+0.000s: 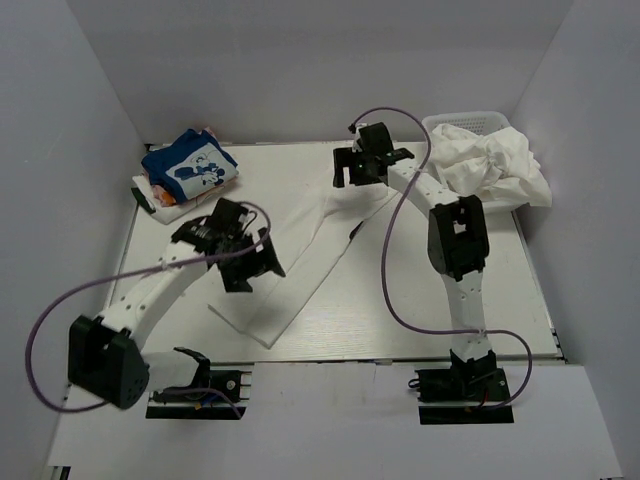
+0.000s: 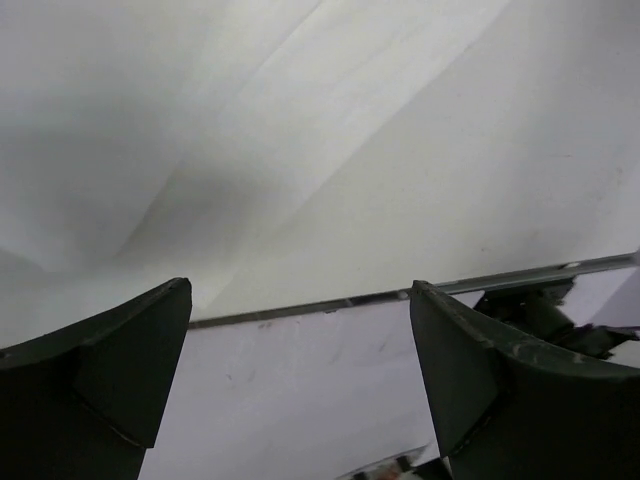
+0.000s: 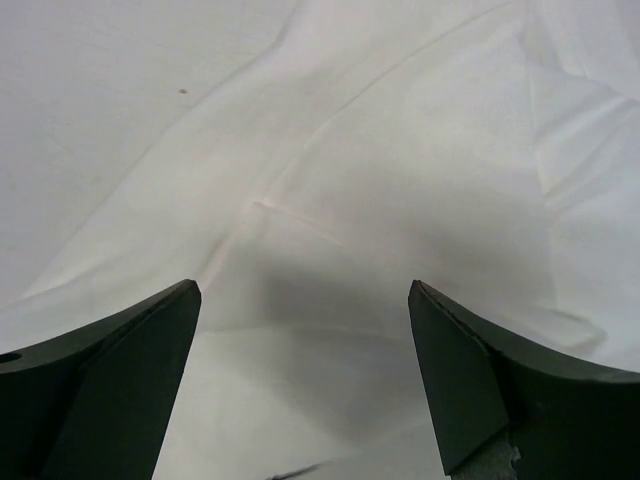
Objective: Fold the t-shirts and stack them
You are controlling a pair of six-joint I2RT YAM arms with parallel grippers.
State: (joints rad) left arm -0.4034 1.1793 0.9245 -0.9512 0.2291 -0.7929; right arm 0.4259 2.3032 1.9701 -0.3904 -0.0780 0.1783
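A white t-shirt (image 1: 320,250) lies folded into a long narrow strip, running diagonally across the table from far centre to near left. My left gripper (image 1: 247,272) hovers over its near left part, open and empty; the left wrist view (image 2: 300,287) shows the cloth (image 2: 180,140) beyond the fingers. My right gripper (image 1: 352,172) is over the strip's far end, open and empty, with white cloth (image 3: 380,150) below it (image 3: 303,287). A folded blue t-shirt with a white cartoon print (image 1: 190,165) tops a small stack at the far left. Crumpled white t-shirts (image 1: 495,165) fill the basket.
The white mesh basket (image 1: 465,122) stands at the far right corner. White walls enclose the table (image 1: 450,300) on three sides. The table's metal front edge (image 2: 330,305) shows in the left wrist view, with the right arm's base (image 2: 560,310) beyond it.
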